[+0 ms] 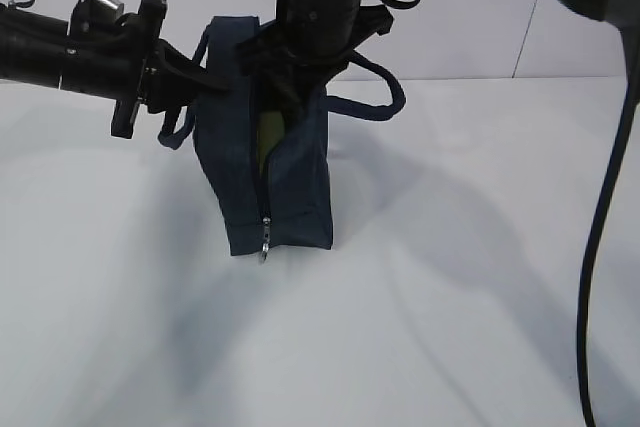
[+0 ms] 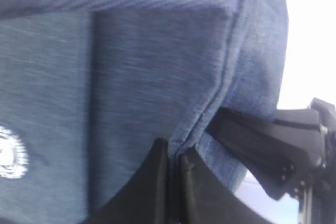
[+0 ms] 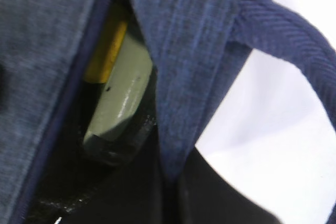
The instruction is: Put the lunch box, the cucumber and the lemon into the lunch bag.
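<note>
1 white table, pale wall

white table | pale wall | black cable

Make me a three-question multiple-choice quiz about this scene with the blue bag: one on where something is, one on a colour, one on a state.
1. Where is the lunch box?
A. beside the bag on the table
B. inside the lunch bag
C. on top of the bag

2. What colour is the lunch box lid?
A. red
B. pale sage green
C. black

3. How is the bag's zipper on the near side?
A. open most of the way down
B. fully closed
C. torn off

Answers: 1 B, the right wrist view shows it through the opening; 2 B, seen in the same view; 3 A, the exterior view shows the pull low and a gap above.
</note>
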Robot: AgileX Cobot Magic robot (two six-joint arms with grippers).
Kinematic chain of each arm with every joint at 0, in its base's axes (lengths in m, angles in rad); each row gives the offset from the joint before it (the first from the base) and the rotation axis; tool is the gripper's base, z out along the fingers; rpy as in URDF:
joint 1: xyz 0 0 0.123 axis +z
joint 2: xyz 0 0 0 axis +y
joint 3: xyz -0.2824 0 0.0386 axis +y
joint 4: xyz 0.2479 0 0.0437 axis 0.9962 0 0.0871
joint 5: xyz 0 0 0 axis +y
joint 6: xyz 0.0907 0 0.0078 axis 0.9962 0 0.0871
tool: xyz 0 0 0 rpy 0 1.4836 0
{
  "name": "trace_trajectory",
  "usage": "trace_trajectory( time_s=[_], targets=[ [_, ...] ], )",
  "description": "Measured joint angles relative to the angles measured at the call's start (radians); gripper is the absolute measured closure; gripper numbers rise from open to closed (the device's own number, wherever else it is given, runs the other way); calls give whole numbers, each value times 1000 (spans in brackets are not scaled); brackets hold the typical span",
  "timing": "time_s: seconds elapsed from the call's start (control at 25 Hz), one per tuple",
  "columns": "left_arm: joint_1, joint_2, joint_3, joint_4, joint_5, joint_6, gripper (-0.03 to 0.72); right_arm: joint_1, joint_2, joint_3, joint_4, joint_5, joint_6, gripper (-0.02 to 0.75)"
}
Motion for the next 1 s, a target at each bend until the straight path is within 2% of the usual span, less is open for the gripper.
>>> trace_trajectory(
  time_s=[0.52,1.0],
  targets=[
    [0,35,0,-8,-39,0,696,-6,12,0,-25,-4,2,736],
    [35,35,0,52,-52,-2,694,-43,12,0,-32,-6,2,720]
  ],
)
